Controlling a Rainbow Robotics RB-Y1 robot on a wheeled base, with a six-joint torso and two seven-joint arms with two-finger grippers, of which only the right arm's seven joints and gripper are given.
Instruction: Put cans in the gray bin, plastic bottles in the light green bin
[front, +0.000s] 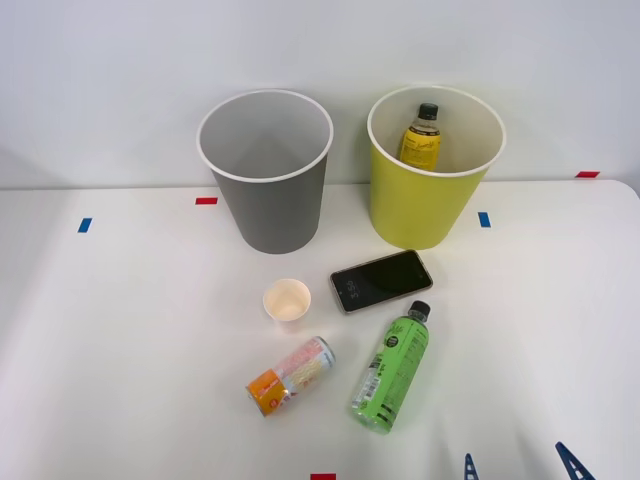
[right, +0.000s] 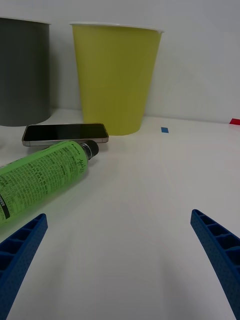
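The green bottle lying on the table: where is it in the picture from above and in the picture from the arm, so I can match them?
Front view: the green bottle lies below the middle, cap toward the phone.
Right wrist view: it lies beside one blue finger of the open pincer.
Shared landmark: the phone lies just past the cap, before the light green bin.

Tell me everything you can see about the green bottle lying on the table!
The bright green plastic bottle with a black cap lies on its side on the white table. A printed label with black writing wraps its body. The cap is screwed on and points toward the dark smartphone, close to its edge; whether they touch is unclear. The orange-ended patterned drink can lies apart beside it. Nothing grips the bottle.
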